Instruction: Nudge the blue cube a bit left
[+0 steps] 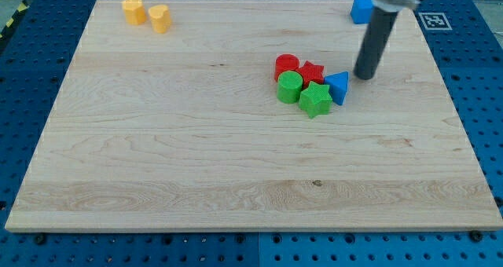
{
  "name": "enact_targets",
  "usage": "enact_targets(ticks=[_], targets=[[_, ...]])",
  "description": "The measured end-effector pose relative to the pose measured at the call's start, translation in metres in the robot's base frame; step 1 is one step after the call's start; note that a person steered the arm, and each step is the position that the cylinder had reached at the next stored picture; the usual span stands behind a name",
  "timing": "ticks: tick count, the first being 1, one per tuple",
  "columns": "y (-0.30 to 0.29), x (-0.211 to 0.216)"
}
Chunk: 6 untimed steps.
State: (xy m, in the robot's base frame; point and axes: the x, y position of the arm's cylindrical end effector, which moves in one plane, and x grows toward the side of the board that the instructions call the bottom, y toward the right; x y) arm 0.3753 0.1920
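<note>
The blue cube (360, 10) sits near the view's top right edge of the wooden board (157, 141), partly hidden behind my dark rod. My tip (364, 76) rests on the board well below the cube, just right of a blue triangular block (339, 87). That block belongs to a cluster at mid-board with a red cylinder (287, 64), a red star (312, 72), a green cylinder (290, 87) and a green star (315, 100).
Two yellow-orange blocks stand at the view's top left: one (134, 10) and a second (159, 19) beside it. The board lies on a blue perforated table (31, 78). A fiducial marker (432, 20) sits off the board's top right corner.
</note>
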Motion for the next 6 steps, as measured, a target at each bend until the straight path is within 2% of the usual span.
enact_targets(ticks=[2, 3, 4, 5, 6], targets=[[0.091, -0.106], [0.099, -0.142], [0.073, -0.143], [0.017, -0.143], [0.013, -0.143]])
